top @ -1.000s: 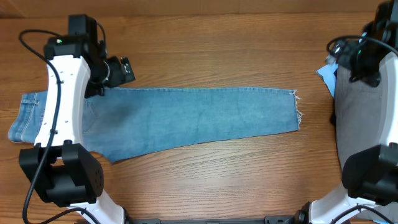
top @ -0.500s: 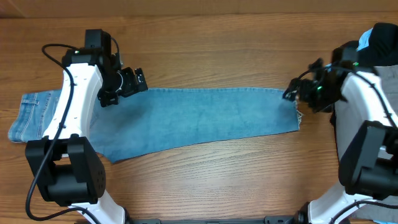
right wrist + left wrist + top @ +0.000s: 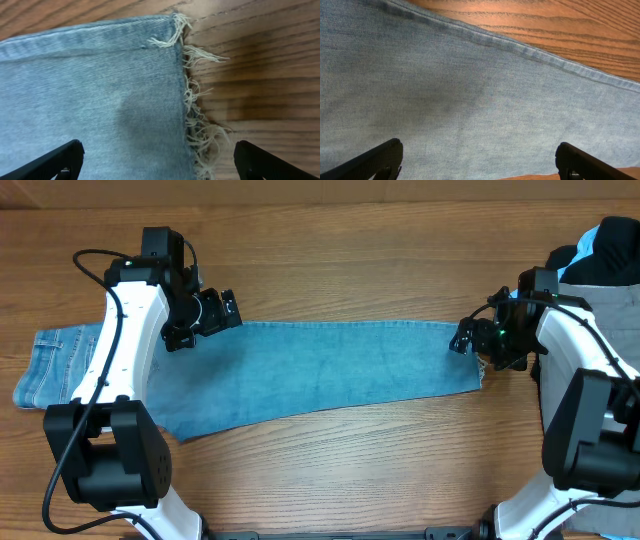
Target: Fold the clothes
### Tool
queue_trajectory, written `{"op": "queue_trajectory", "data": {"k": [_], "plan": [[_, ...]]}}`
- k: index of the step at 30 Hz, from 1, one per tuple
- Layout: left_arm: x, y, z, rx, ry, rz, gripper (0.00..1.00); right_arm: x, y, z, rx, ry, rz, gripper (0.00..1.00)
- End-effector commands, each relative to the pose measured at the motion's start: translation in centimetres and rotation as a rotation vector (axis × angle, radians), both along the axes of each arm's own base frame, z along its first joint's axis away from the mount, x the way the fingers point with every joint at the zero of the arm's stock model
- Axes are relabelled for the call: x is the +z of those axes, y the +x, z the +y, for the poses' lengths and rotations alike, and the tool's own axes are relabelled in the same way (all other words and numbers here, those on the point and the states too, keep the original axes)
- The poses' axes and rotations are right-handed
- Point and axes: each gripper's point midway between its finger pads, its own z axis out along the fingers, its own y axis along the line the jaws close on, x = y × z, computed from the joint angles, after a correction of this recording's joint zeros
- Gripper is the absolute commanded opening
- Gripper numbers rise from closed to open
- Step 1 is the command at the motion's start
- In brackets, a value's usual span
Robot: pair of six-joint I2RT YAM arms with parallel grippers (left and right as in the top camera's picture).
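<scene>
Light-blue denim jeans (image 3: 320, 375) lie flat across the wooden table, folded lengthwise, waist at the left, frayed hem at the right. My left gripper (image 3: 222, 310) is open over the jeans' far edge near the thigh; the left wrist view shows denim (image 3: 470, 100) and its seam between the spread fingers (image 3: 479, 157). My right gripper (image 3: 468, 338) is open over the frayed hem corner; the right wrist view shows the hem (image 3: 125, 100) with loose threads between the fingers (image 3: 159, 157). Neither gripper holds anything.
A stack of other clothes sits at the right edge: grey trousers (image 3: 615, 350), a black garment (image 3: 605, 265) and a pale blue one (image 3: 600, 235). Bare wooden table (image 3: 350, 470) lies in front of and behind the jeans.
The right arm has swung left from the clothes stack to the frayed hem. The left gripper has shifted right along the jeans' far edge. The jeans have not moved.
</scene>
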Motion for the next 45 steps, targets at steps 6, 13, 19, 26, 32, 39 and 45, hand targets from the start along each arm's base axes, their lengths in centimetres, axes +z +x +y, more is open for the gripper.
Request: {"op": "queue_trajectory", "data": {"k": [6, 13, 19, 26, 32, 39, 45], "plan": [[0.9, -0.1, -0.6, -0.01, -0.017, -0.024, 1.0, -4.7, -1.3, -0.1, -0.01, 0.009, 0.128, 1.0], [0.9, 0.1, -0.6, -0.01, -0.017, -0.033, 1.0, -4.9, -2.1, 0.4, -0.021, 0.016, 0.171, 0.88], [0.9, 0.1, -0.5, -0.009, -0.011, -0.032, 1.0, -4.9, -3.1, 2.0, -0.008, 0.021, 0.22, 0.74], [0.9, 0.1, -0.5, -0.008, -0.007, -0.032, 1.0, -4.8, -3.5, 3.8, 0.043, 0.016, 0.236, 0.56], [0.9, 0.1, -0.5, -0.008, -0.007, -0.033, 1.0, -5.1, -3.6, 2.4, -0.026, -0.063, 0.257, 0.09], [0.9, 0.1, -0.5, -0.008, -0.007, -0.034, 1.0, -4.6, -3.9, -0.3, -0.182, -0.213, 0.307, 0.04], [0.9, 0.1, -0.5, -0.008, -0.007, -0.034, 1.0, -1.8, -4.0, -4.1, -0.385, -0.426, 0.34, 0.04]]}}
